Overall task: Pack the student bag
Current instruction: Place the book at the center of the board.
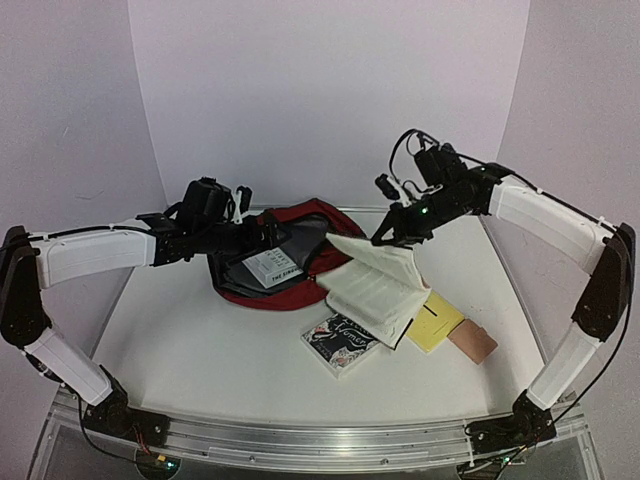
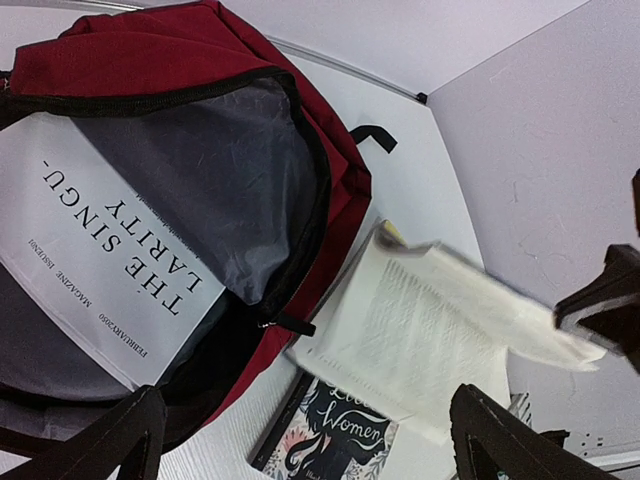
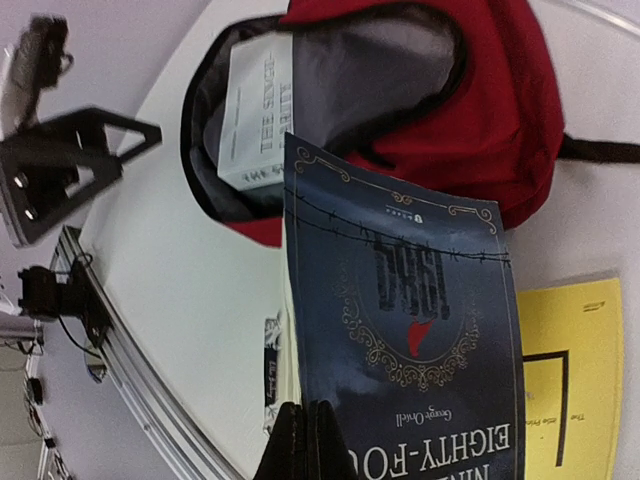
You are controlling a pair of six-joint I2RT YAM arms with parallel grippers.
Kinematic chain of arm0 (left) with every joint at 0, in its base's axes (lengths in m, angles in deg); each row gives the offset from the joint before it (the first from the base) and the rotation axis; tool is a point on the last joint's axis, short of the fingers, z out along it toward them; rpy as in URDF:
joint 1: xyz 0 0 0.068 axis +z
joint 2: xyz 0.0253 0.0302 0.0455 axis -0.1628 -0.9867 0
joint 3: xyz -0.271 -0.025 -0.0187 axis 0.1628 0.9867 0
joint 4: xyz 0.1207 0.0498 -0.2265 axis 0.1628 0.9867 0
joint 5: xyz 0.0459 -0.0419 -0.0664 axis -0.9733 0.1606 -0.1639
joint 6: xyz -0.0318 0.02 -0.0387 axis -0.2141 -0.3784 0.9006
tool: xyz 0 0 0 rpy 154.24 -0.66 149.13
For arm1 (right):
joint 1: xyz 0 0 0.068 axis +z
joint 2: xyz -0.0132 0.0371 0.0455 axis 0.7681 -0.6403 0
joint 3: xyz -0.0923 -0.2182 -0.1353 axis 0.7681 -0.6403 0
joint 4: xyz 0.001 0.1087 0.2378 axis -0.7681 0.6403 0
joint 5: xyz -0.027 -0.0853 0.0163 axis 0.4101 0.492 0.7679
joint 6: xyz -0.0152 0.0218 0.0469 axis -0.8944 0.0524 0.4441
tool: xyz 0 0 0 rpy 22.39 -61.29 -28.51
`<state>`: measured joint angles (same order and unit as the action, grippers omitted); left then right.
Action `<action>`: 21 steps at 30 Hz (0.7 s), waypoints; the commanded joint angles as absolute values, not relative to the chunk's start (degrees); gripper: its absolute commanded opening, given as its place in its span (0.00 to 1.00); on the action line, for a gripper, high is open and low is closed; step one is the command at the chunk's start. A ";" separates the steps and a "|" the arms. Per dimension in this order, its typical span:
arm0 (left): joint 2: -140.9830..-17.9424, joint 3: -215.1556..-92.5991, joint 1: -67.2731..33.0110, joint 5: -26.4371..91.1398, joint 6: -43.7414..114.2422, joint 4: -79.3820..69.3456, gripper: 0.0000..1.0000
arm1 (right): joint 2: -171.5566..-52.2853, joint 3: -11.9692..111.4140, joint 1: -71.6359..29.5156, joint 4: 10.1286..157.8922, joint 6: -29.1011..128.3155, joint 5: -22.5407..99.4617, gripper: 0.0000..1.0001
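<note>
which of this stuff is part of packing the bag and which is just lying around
In the job: dark red backpack, open; The Singularity magazine inside it; Nineteen Eighty-Four book in the right jaws.
Lying about for now: Little Women book, yellow booklet, tan flat piece, all on the table, perhaps packed later.

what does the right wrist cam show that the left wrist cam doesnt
Right wrist only: the dark blue front cover of the book, with the shut right gripper pinching its edge. Left wrist only: the same book's printed white pages, fanned open. Both: the red bag lying unzipped on the table, with the white magazine inside it.
</note>
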<state>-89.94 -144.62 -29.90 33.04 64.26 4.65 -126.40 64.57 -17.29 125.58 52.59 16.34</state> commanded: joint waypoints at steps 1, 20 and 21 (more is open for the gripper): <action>-87.98 -143.19 -29.67 36.58 65.42 1.74 1.00 | -127.22 61.64 -12.53 122.24 49.78 12.90 0.16; -98.97 -136.29 -36.14 43.86 75.57 -15.09 1.00 | -133.09 53.47 -27.73 130.67 38.89 10.22 0.78; -99.98 -136.69 -36.56 43.95 75.72 -15.72 0.99 | -133.22 52.22 -27.94 130.75 38.38 9.75 0.77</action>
<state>-96.27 -136.21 -34.60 42.41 73.27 -9.98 -131.61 56.04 -27.69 127.98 42.58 10.80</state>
